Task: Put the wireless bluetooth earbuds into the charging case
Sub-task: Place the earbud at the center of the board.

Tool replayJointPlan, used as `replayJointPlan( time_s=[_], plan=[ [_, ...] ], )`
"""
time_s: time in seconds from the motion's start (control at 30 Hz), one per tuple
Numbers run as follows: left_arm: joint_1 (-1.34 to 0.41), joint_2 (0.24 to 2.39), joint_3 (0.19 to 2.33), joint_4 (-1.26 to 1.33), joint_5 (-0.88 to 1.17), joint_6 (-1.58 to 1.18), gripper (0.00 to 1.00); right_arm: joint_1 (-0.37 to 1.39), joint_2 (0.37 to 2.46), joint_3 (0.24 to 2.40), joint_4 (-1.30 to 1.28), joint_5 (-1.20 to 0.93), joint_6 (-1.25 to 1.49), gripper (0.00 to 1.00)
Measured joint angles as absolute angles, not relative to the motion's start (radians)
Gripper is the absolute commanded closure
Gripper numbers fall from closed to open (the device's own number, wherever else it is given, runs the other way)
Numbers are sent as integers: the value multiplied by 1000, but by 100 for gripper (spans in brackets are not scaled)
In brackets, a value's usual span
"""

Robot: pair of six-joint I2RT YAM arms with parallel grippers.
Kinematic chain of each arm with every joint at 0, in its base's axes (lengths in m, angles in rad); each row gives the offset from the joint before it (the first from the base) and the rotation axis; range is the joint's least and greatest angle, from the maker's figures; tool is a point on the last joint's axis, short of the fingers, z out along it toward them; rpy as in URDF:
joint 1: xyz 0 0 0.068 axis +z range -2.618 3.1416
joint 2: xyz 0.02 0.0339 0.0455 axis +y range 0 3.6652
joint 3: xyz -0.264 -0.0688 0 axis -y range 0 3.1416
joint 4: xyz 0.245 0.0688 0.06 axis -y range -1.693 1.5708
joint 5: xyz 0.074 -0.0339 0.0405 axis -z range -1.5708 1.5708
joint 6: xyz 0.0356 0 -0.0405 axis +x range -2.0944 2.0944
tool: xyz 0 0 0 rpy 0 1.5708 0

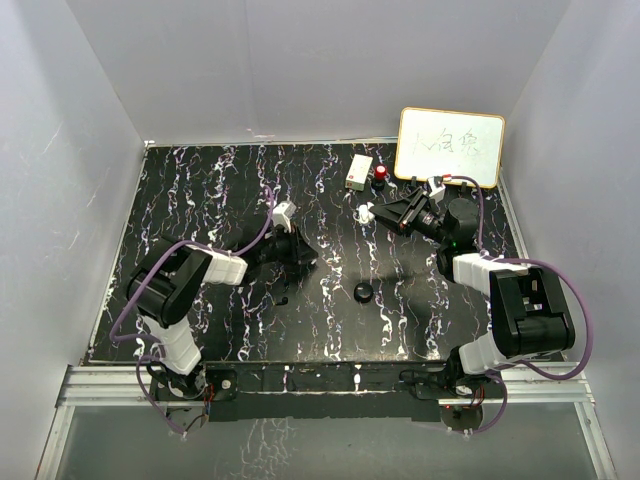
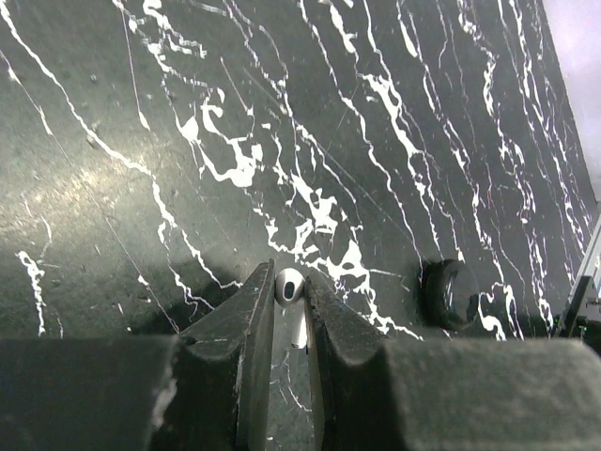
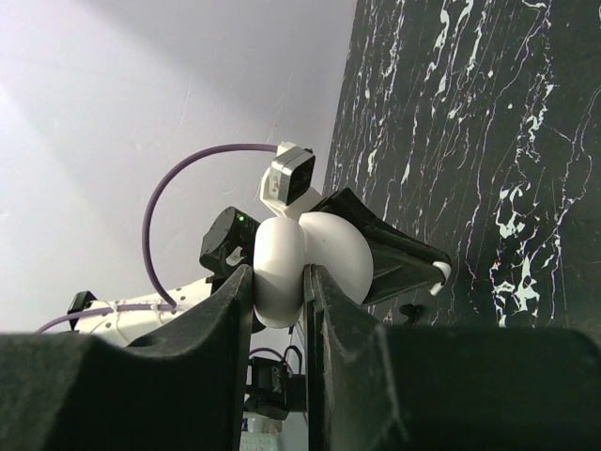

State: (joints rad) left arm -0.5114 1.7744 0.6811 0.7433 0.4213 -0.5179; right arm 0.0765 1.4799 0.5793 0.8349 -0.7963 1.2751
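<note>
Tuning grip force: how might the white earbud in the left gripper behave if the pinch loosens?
The earbud looks glossy and rounded, so it probably slips easily. Tiny in the left gripper, it is likely light and may roll.

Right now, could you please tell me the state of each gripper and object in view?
left gripper: shut on the earbud
earbud: white, clamped between the fingers, not in the case
right gripper: shut on the charging case
charging case: held off the table, lid seemingly open
black puck: lying on the table, untouched
</note>
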Motion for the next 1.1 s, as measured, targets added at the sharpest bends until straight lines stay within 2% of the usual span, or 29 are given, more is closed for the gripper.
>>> replayJointPlan(
  time_s=[0.17,0.47,0.73,1.1],
  plan=[
    [-505,1787,699,699,458,-514,87,76,1480,579,835,-796,1274,100],
    [-479,1787,722,638,463,-479,62,76,1480,579,838,-796,1274,100],
    [-460,1762,727,580,436,-448,55,76,1480,575,841,-796,1274,100],
    [-460,1674,839,370,317,-397,55,76,1480,572,842,-796,1277,100]
  ],
)
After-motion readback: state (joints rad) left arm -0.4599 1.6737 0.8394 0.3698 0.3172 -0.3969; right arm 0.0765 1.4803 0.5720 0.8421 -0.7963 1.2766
